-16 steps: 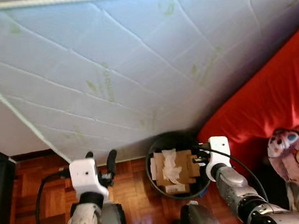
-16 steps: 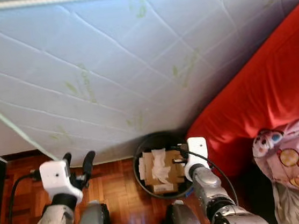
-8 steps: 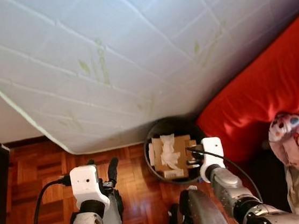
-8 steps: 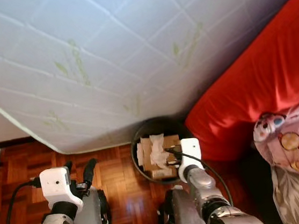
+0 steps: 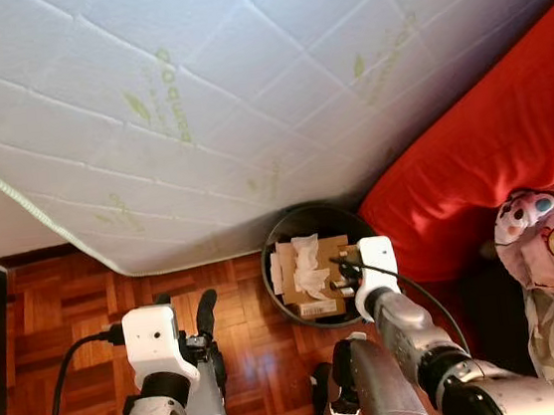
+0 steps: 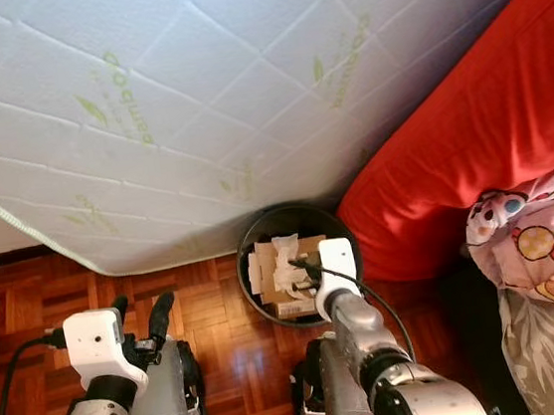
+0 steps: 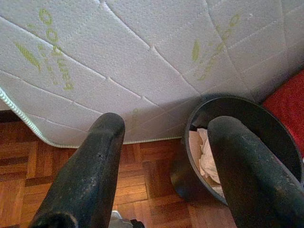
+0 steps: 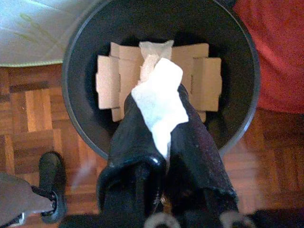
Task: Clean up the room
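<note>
The right gripper [image 8: 159,118] has been brought directly over the black bin [image 8: 76,123], its fingers pinched on a white tissue [image 8: 161,102] above the flattened cardboard [image 8: 206,78] inside. The drop is judged imminent. The left gripper [image 7: 164,166] is held wide apart near the mattress [image 5: 194,97].

The two head views looked steeply down from above; the mattress [image 5: 243,81] filled the upper frame, the bin [image 5: 317,275] sat at lower centre, and both showed the same scene, slightly offset. The left wrist view faced forward low over the parquet floor [image 7: 28,156], with that bin at its right. The right wrist view looked straight down into the bin at close range.
</note>
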Motion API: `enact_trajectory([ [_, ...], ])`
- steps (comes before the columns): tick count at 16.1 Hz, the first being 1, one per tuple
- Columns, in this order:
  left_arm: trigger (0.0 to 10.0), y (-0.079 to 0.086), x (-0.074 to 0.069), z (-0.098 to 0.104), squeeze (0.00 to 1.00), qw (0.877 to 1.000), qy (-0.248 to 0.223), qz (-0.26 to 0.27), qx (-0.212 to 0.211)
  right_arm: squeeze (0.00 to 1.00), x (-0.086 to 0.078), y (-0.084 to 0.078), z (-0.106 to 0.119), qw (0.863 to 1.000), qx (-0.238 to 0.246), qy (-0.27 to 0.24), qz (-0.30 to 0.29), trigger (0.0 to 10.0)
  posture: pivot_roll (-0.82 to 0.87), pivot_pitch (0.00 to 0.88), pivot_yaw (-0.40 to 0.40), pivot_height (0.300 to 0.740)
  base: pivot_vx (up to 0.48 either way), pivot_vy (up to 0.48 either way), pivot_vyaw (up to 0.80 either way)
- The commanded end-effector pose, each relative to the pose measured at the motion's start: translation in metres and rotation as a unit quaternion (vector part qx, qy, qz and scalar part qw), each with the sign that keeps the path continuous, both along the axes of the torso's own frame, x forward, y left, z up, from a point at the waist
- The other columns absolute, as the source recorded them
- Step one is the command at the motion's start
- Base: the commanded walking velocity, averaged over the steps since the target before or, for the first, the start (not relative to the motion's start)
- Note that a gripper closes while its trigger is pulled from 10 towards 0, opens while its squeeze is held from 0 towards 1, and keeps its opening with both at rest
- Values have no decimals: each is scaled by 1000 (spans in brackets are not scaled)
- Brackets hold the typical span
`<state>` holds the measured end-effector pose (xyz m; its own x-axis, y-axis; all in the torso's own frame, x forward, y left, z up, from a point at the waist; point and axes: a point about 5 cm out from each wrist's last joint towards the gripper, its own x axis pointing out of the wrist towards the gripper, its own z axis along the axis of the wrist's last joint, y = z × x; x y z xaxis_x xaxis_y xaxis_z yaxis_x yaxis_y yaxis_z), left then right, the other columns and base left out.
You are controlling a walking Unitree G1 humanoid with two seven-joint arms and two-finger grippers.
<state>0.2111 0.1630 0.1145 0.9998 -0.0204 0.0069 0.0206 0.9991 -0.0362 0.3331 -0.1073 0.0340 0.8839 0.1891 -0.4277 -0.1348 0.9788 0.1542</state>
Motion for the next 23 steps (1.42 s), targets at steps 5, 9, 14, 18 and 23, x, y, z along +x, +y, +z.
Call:
enact_trajectory([
  [5,10000,-5,-11,-4,0,1000,26,0,-3,1000,-7,-4,-9,1000,2,20,-3,10000,248,481,-149,626,0,0,0],
  [9,10000,-5,-10,-5,0,1000,30,-1,-3,1000,-10,-8,-13,1000,-2,26,-4,10000,247,481,-147,626,0,0,0],
  [14,10000,-6,-10,-6,0,999,34,-2,-2,1000,-11,-7,-15,1000,1,30,5,10000,248,481,-143,626,0,0,0],
  [18,10000,-5,-9,-7,0,999,36,-3,-1,275,-13,-5,-16,999,3,31,20,10000,247,481,-137,626,0,0,0],
  [23,10000,3,-2,-32,0,998,66,-1,6,0,-25,-50,-25,996,48,-1,-77,10000,198,387,-132,651,0,0,0],
])
